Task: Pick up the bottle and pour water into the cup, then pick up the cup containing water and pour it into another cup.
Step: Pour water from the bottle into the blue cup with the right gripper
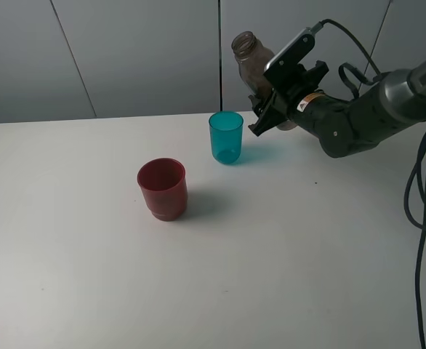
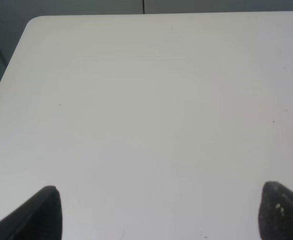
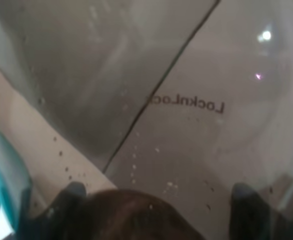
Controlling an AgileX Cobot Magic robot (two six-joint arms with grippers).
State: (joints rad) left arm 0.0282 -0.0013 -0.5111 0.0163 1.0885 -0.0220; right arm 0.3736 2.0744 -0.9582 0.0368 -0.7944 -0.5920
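- Overhead, the high camera shows my right gripper (image 1: 267, 113) clamped on the lower body of the tall smoky grey-brown translucent plastic bottle (image 1: 251, 62), which is lifted clear of the white table (image 1: 67, 276) at the far right. I grip low so the neck is free to tip.
- That bottle leans with its mouth, which looks uncapped, up and to the left, just beyond the slim teal-blue translucent plastic tumbler (image 1: 226, 137). I judge the pour not yet begun; more tilt is needed.
- Nearer and left of the tumbler, apart from it, stands the wider dark red translucent plastic cup (image 1: 162, 189), upright, ready for the second pour.
- At my left wrist, my left gripper (image 2: 164, 215) hangs over bare table with its fingers apart, holding nothing. A red sliver of the cup shows at the frame's edge. I judge this arm parked out of the pour's way.
- At my right wrist, the bottle's speckled wall and its lettering fill the view. My dark pads (image 3: 69, 197) press against it. A teal edge beside them tells me the tumbler is close by.
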